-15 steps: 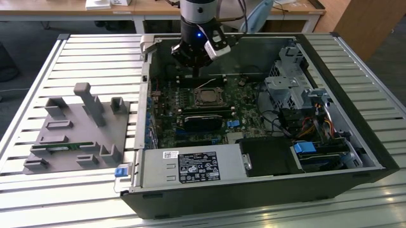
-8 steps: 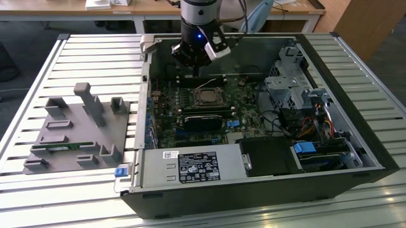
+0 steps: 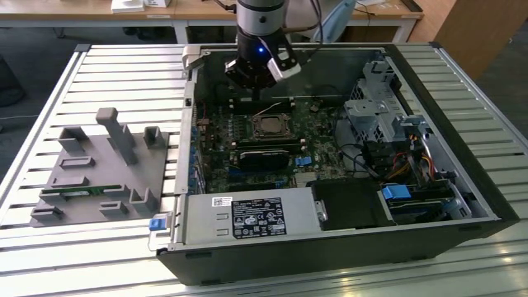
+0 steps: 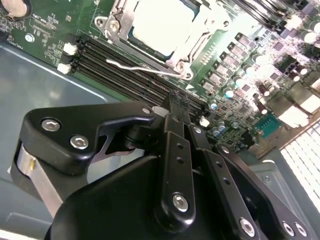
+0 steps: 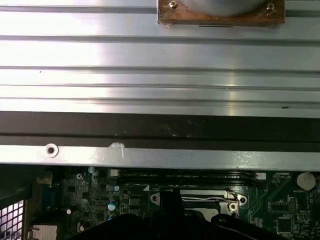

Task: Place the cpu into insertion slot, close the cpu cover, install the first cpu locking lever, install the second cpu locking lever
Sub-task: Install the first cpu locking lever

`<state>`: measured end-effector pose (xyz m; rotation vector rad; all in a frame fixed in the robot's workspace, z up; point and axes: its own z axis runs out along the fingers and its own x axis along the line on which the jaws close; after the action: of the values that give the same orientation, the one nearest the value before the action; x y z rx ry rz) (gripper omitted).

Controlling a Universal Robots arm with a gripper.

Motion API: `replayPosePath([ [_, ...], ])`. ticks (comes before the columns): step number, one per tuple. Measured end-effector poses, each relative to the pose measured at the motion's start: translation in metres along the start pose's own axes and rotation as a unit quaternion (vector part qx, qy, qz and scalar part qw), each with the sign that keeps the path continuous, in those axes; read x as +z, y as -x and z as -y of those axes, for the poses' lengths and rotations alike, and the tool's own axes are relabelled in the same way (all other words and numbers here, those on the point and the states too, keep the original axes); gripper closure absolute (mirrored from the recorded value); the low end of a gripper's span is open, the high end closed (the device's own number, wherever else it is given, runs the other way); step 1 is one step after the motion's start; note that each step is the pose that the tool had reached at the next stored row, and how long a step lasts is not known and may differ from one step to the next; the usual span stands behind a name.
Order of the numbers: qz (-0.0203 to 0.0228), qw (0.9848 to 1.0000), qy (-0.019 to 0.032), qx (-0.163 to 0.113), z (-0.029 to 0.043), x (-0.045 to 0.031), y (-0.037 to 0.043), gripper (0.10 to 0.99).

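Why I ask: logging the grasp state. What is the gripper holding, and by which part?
Nothing is held: in the second wrist view the gripper has its fingers together and bare, above the motherboard beside the cpu.

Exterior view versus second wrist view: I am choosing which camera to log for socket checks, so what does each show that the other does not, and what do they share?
The exterior view alone takes in the whole open black computer case, the grey plastic fixture block on the slatted metal table, and the silvery power supply box. The second wrist view alone shows, close up, the pale silvery square cpu in the insertion slot and a thin wire lever beside it. Both show the black pincer above the green circuit board near the socket.
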<state>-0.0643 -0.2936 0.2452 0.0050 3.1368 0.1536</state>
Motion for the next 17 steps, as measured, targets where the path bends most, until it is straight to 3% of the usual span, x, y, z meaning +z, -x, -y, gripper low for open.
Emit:
replayPosePath([
  [5, 0.0001, 1.0000, 0.0001, 0.000, 0.0003, 0.0038, 0.0084, 0.980],
  [9, -0.0014, 0.9999, 0.0000, -0.015, 0.0006, 0.0068, 0.0100, 0.980],
  [17, -0.0016, 0.9999, 0.0000, -0.016, 0.0010, 0.0118, 0.0167, 0.980],
])
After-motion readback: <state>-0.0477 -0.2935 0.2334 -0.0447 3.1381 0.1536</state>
